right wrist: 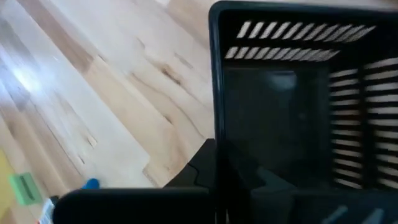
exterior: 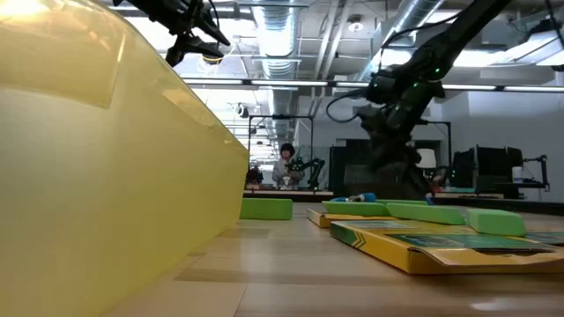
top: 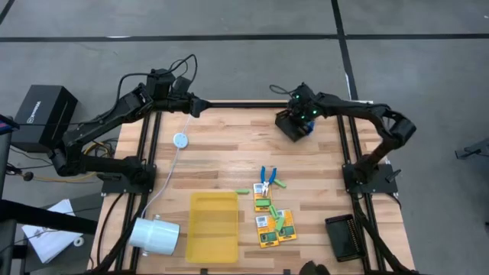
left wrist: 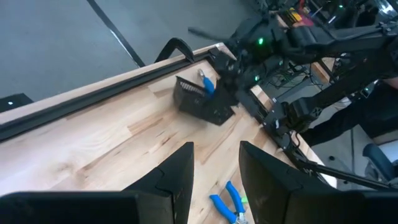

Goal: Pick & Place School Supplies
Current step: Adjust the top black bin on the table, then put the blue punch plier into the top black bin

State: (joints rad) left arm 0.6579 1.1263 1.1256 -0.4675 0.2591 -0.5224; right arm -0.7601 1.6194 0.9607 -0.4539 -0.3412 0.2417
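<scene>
One blue-handled scissors [left wrist: 207, 84] in black basket [left wrist: 200, 103]; right gripper [top: 300, 121] clenched above.

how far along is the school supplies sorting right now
Early on. Done: one blue-handled tool sticks out of the black mesh basket at the far right of the table. In hand: the right gripper sits shut at that basket; whether it holds anything is unclear. The left gripper waits open at the far edge. Left: the blue scissors, green sticks and crayon boxes beside the yellow tray.
</scene>
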